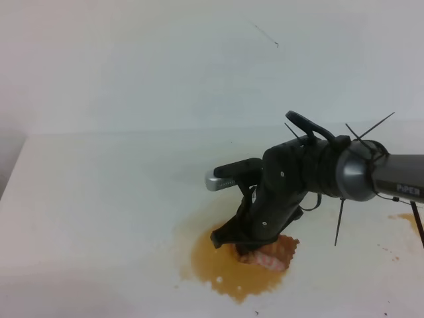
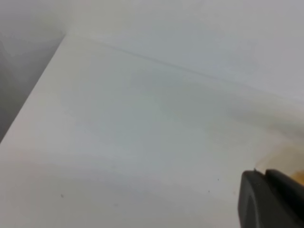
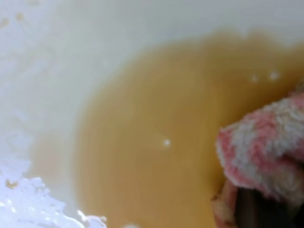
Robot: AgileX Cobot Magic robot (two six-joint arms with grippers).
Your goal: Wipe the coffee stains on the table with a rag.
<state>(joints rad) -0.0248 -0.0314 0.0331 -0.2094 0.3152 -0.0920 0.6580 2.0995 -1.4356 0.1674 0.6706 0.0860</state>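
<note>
Pink-and-white rag (image 1: pixel 270 258) looks soft, sodden, limp; my right gripper (image 1: pixel 255 248) sits clamped on its bunched top, pressing it into the coffee stain (image 1: pixel 225 265); left gripper's state I cannot tell.

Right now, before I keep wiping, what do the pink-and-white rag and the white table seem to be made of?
The pink-and-white rag looks like terry cloth: a fuzzy, looped pile shows in the right wrist view, with brown soaking at its lower edge. The white table seems a smooth, hard laminate or painted board, though I can't tell which; the amber coffee puddle pools on top with a crisp edge rather than sinking in.
</note>
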